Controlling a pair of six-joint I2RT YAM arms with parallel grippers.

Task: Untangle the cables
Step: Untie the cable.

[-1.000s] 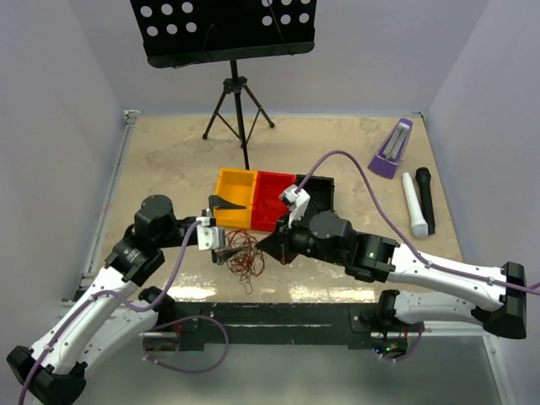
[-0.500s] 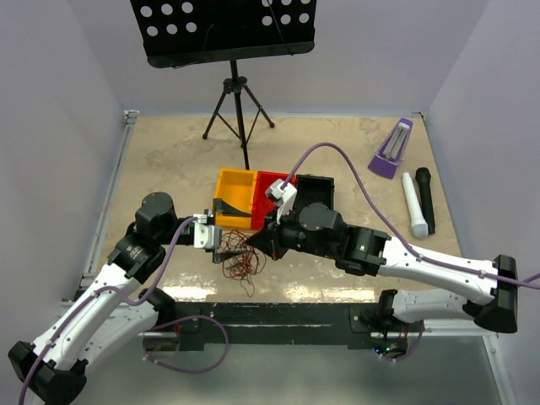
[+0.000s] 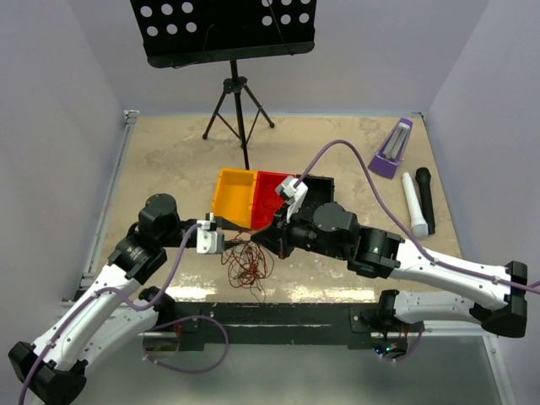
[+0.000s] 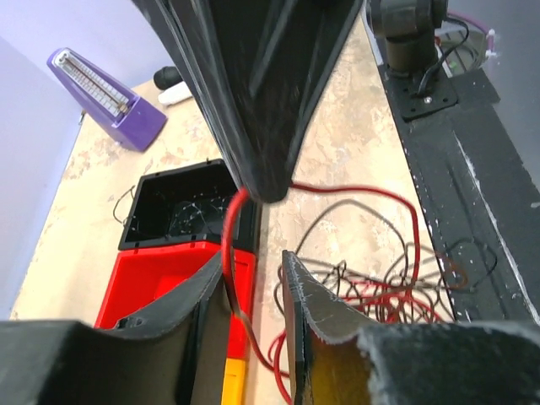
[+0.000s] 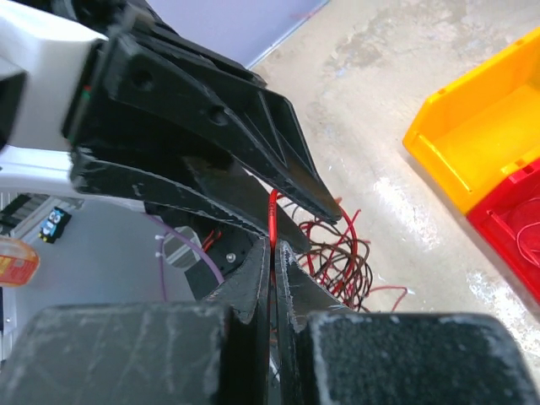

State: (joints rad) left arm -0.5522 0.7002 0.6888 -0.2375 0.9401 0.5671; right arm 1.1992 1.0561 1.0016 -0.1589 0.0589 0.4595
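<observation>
The right gripper [image 5: 272, 250] pinched a red strand of the cables [image 3: 249, 263], a loopy red-and-black clump; left gripper [image 4: 251, 272] gaped around that strand.

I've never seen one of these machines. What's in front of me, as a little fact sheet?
Job: untangling the cables, a loopy red and black clump hanging above the table
Right pincer: shut on one red strand
Left pincer: open, that strand passing between its fingers
Bins: yellow bin, red bin, black bin, side by side behind the clump
Also there: purple metronome, white microphone, black microphone, music stand
</observation>
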